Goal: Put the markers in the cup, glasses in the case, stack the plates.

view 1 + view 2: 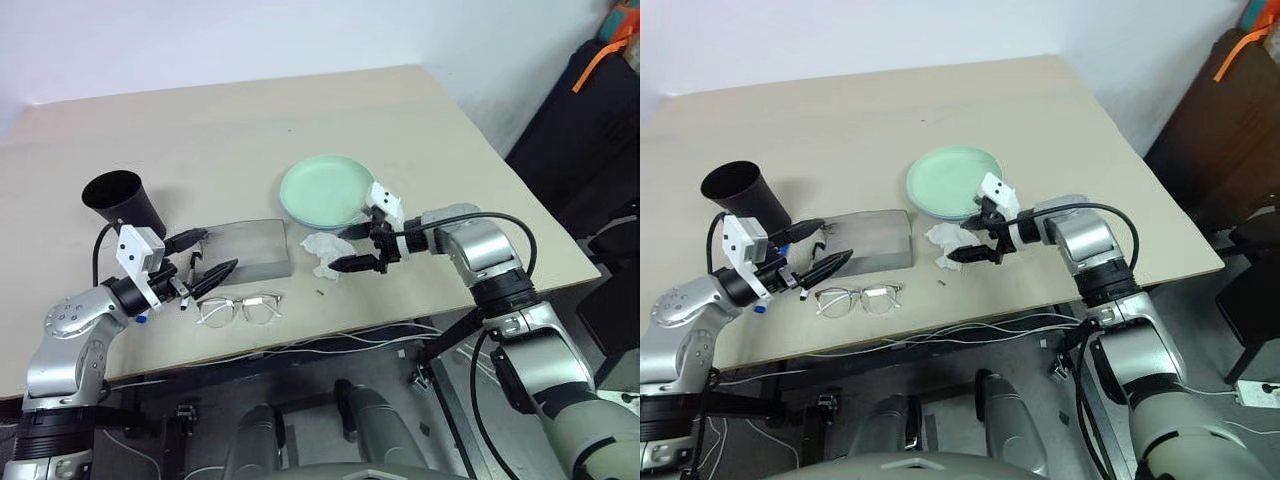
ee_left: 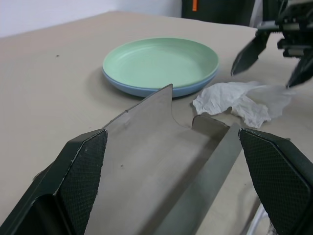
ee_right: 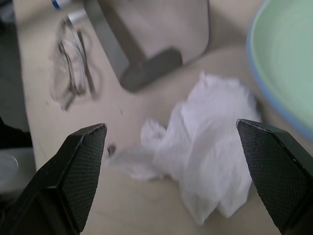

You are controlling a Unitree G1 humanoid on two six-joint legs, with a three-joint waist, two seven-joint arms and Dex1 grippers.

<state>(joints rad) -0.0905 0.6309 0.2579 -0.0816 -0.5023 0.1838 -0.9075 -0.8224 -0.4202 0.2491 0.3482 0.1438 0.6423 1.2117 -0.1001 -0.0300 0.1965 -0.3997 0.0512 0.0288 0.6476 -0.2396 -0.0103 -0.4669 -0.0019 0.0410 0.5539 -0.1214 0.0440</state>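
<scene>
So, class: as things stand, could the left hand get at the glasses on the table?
Probably yes. The left hand is open and empty, hovering near the glasses, which lie flat near the table edge in front of the grey case. Nothing sits between them.

A beige table [image 1: 250, 120] carries a black cup [image 1: 122, 200] behind the left gripper [image 1: 205, 255], grey case [image 1: 250, 248] ahead of it, glasses [image 1: 240, 309] beside it, tissue [image 1: 325, 252] under the right gripper [image 1: 355, 248], stacked plates [image 1: 325, 192] just beyond

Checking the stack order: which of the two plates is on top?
The mint green plate is on top; the light blue plate shows only as a rim underneath it.
</scene>
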